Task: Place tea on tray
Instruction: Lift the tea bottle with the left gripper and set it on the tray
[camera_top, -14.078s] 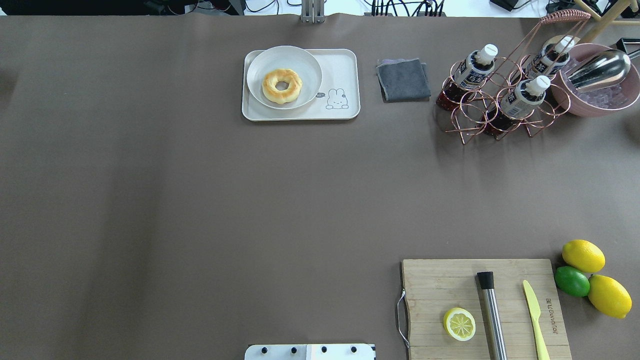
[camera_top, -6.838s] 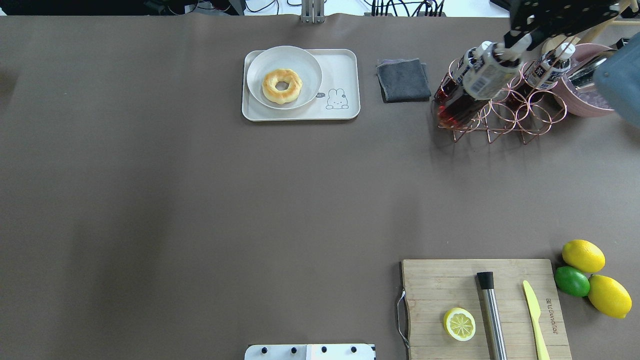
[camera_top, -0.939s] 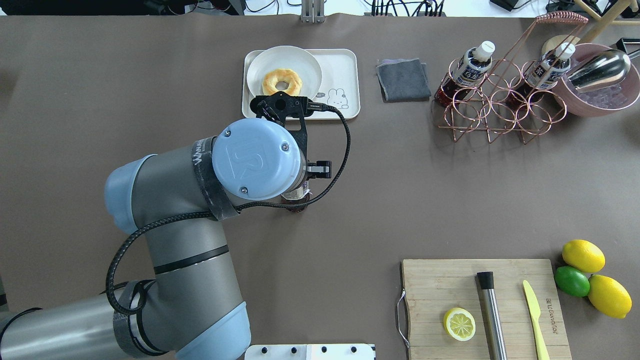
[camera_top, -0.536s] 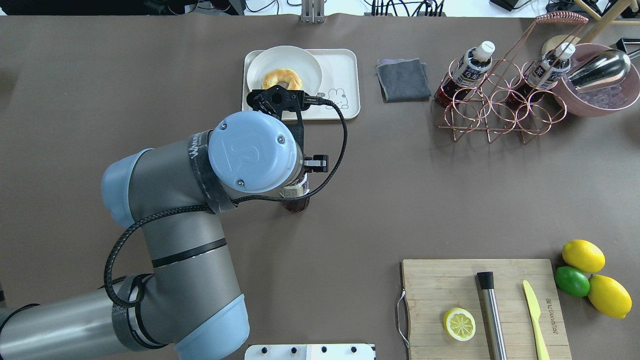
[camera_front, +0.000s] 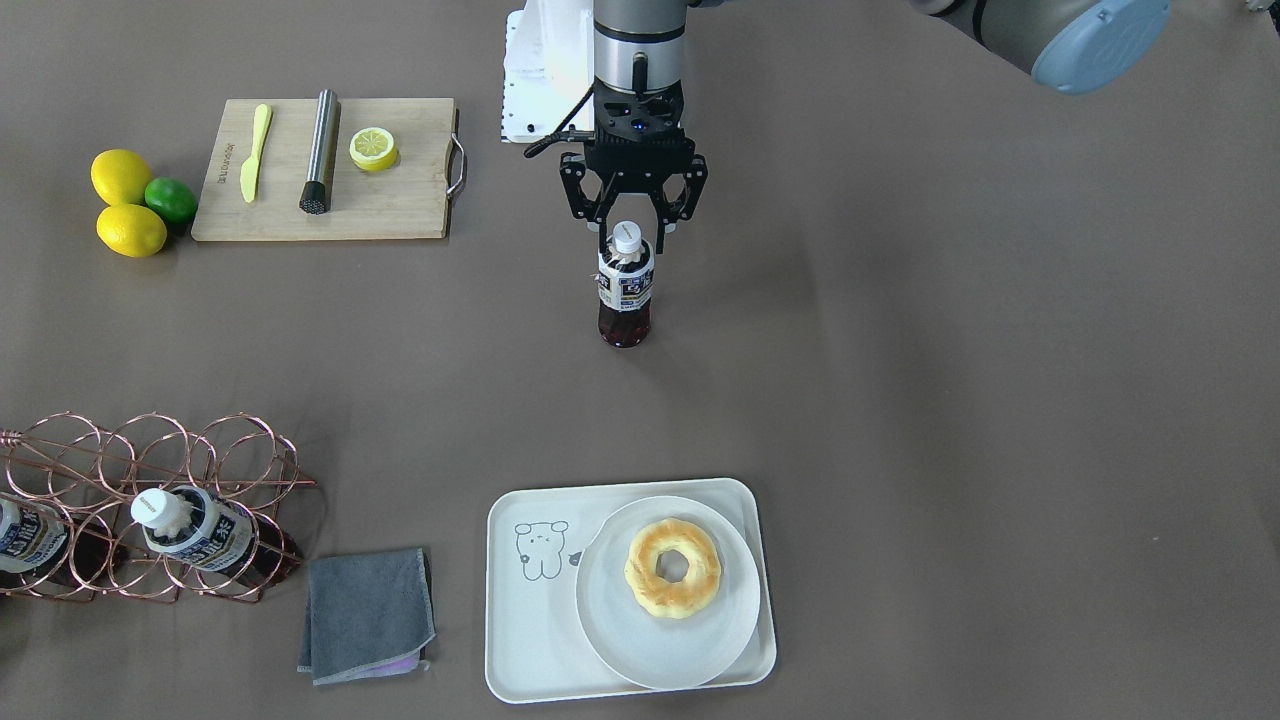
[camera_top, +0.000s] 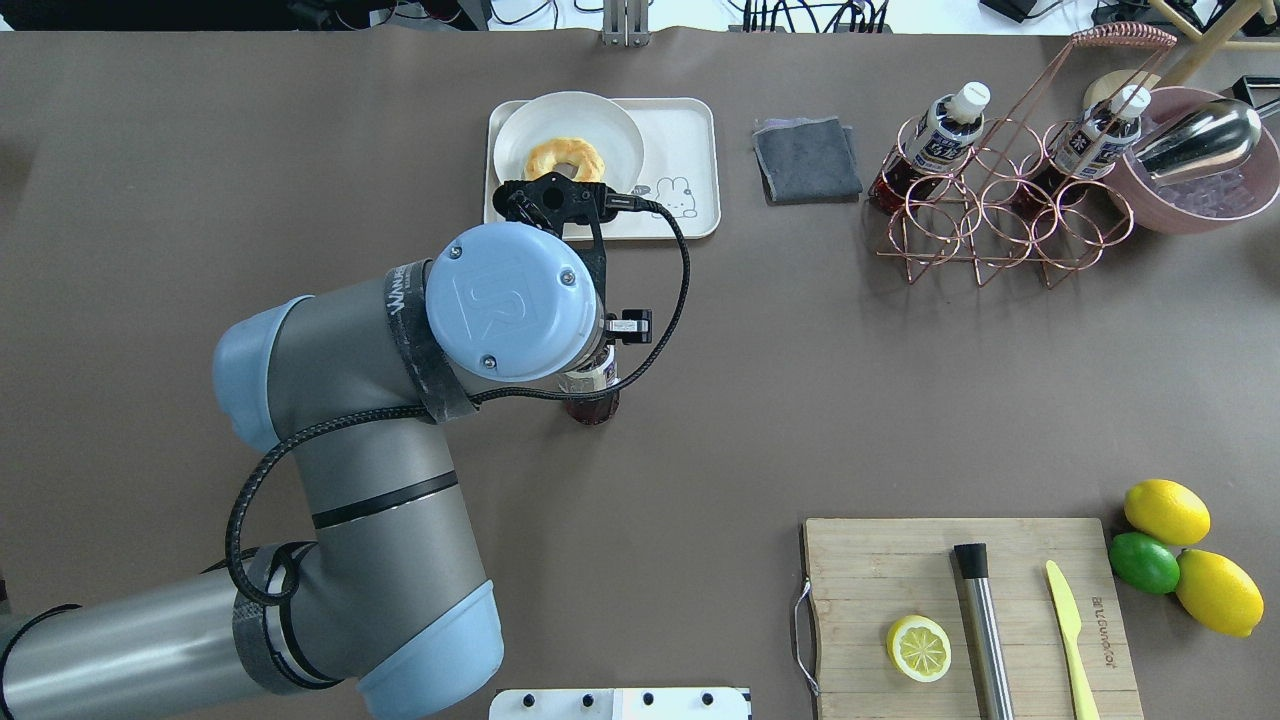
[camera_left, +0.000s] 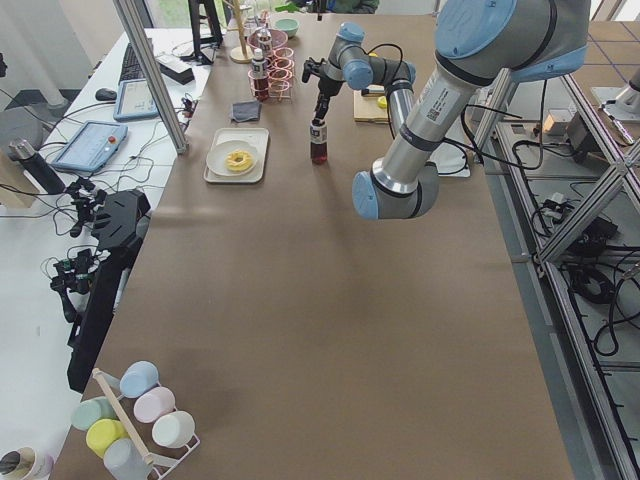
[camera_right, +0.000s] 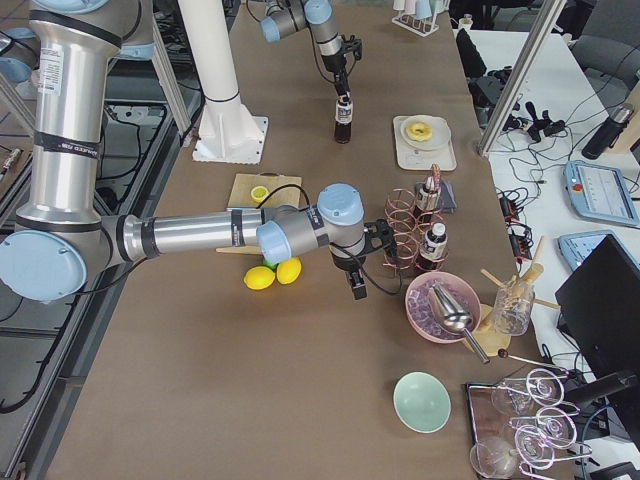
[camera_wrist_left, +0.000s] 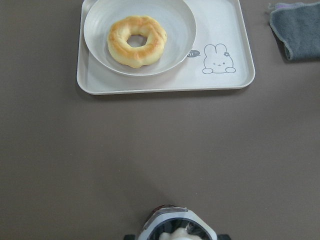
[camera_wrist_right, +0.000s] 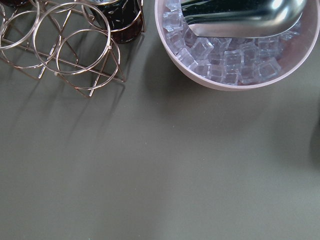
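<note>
One tea bottle (camera_front: 624, 290) stands upright on the brown table, well short of the tray. It also shows in the overhead view (camera_top: 592, 385) and at the bottom of the left wrist view (camera_wrist_left: 175, 231). My left gripper (camera_front: 631, 228) hangs straight over it, partly open, with its fingers on either side of the white cap. The cream tray (camera_front: 530, 620) (camera_top: 690, 130) holds a white plate (camera_front: 620, 640) with a doughnut (camera_front: 672, 567); its cartoon half is bare. My right gripper (camera_right: 358, 290) hovers near the copper rack; I cannot tell whether it is open or shut.
A copper wire rack (camera_top: 1000, 200) at the far right holds two more tea bottles (camera_top: 945, 135). A pink bowl of ice (camera_top: 1190, 215) with a metal scoop stands beside it. A grey cloth (camera_top: 806, 158) lies between tray and rack. A cutting board (camera_top: 900, 570) and lemons lie near right.
The right arm took one bottle out of the rack earlier and has left the overhead view. In the last second my left wrist shifted slightly; the bottle on the table stayed in place.
</note>
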